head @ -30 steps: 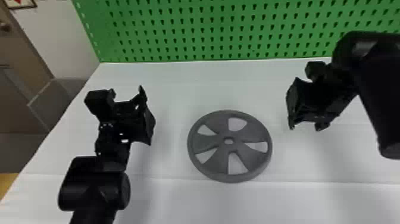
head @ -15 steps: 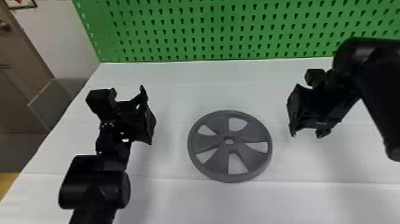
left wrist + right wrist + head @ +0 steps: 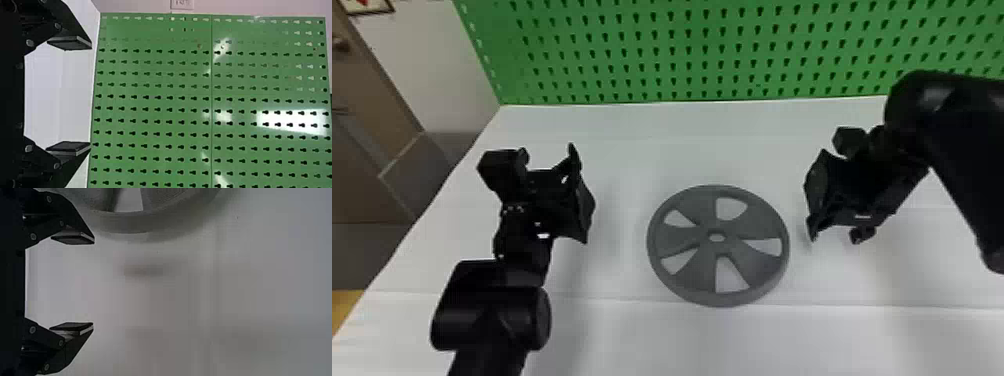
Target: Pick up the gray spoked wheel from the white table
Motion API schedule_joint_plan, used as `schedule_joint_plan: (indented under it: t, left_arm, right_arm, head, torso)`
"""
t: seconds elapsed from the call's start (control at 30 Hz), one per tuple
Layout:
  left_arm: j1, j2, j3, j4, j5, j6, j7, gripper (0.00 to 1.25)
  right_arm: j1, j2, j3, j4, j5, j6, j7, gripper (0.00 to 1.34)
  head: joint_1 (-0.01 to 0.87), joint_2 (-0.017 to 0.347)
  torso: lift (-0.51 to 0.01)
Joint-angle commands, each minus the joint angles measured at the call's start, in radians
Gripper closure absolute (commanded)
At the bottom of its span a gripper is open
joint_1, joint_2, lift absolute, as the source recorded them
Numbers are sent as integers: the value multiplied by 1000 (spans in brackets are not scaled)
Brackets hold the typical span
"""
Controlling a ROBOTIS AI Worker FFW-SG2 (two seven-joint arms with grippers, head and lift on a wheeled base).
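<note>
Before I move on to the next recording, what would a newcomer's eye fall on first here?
Probably the gray spoked wheel, lying flat near the middle of the white table. The bright green perforated board along the table's far edge would likely come next. Then the black left tool and right tool, both open and empty, flanking the wheel.

- Black two-finger right gripper (image 3: 816,200): shifted to the robot's left and back towards the robot, now closer to the gray spoked plastic-looking wheel (image 3: 682,241).
- Jointed black right arm (image 3: 952,125): came back with it.
</note>
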Motion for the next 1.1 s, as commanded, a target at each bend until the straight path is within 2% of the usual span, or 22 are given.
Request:
schedule_joint_plan:
  t: [0.0, 0.23, 0.47, 0.53, 0.57, 0.63, 0.73, 0.8, 0.87, 1.07]
  left_arm:
    - [-2, 0, -4, 4, 3, 0, 0, 360]
    - [-6, 2, -10, 10, 3, 0, 0, 360]
    - [-9, 2, -19, 16, 3, 0, 0, 360]
    - [-9, 3, -20, 18, 3, 0, 0, 360]
    - [-9, 3, -20, 18, 3, 0, 0, 360]
    - [-8, 5, -19, 18, 7, 0, 0, 360]
    - [-8, 6, -20, 18, 9, 0, 0, 360]
    - [-8, 9, -24, 18, 9, 0, 0, 360]
    - [-8, 12, -25, 18, 12, 0, 0, 360]
    - [-8, 14, -27, 18, 12, 0, 0, 360]
  right_arm:
    - [-6, 7, 17, 14, -26, 1, 0, 486]
    - [-26, 20, 52, 16, -13, 1, -5, 486]
    - [-49, 32, 96, 37, -44, -12, -55, 486]
    - [-50, 33, 98, 40, -121, -21, -137, 486]
    - [-50, 35, 104, 40, -221, -31, -259, 486]
    - [-53, 38, 126, 42, -336, -49, -383, 486]
    - [-55, 43, 129, 75, -458, -86, -463, 486]
    - [-55, 46, 132, 91, -578, -115, -574, 486]
    - [-58, 50, 150, 97, -659, -138, -658, 486]
    - [-62, 56, 181, 123, -722, -184, -681, 486]
  head:
    - [779, 152]
    - [779, 152]
    - [779, 152]
    - [779, 152]
    - [779, 152]
    - [779, 152]
    - [779, 152]
    - [779, 152]
    - [779, 152]
    - [779, 152]
  torso:
    - [-63]
    - [-63]
    - [-63]
    - [-63]
    - [-63]
    - [-63]
    - [-63]
    - [-63]
    - [-63]
    - [-63]
